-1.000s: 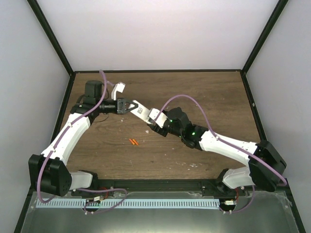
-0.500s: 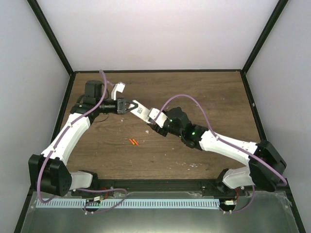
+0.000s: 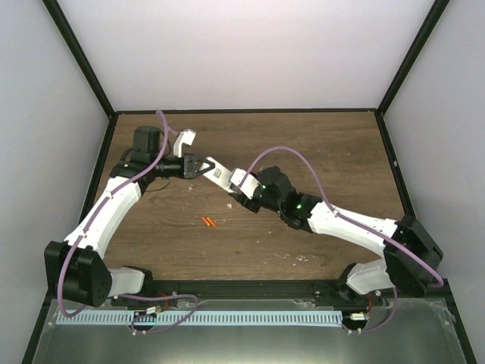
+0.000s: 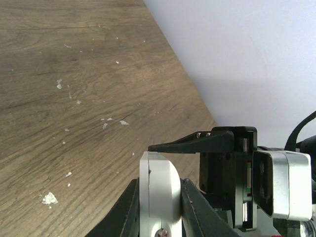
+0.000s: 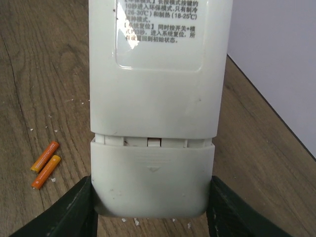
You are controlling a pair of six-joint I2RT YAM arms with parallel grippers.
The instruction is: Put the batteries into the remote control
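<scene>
So the remote control (image 5: 153, 98) is held up off the counter (image 5: 29, 74) between both arms, label side up. The left fingers (image 4: 126, 217) are clamped tight on its far end, I'd guess as an anchor so the right fingers (image 5: 74, 212) can work the battery cover (image 5: 152, 177) off the near end. Those right ones are partway open, straddling the cover and right up against its sides, though honestly I can't tell if they're actually gripping. The cover looks slid back a crack, and the two orange batteries (image 5: 45, 164) lie side by side on the counter nearby, not loaded yet.
</scene>
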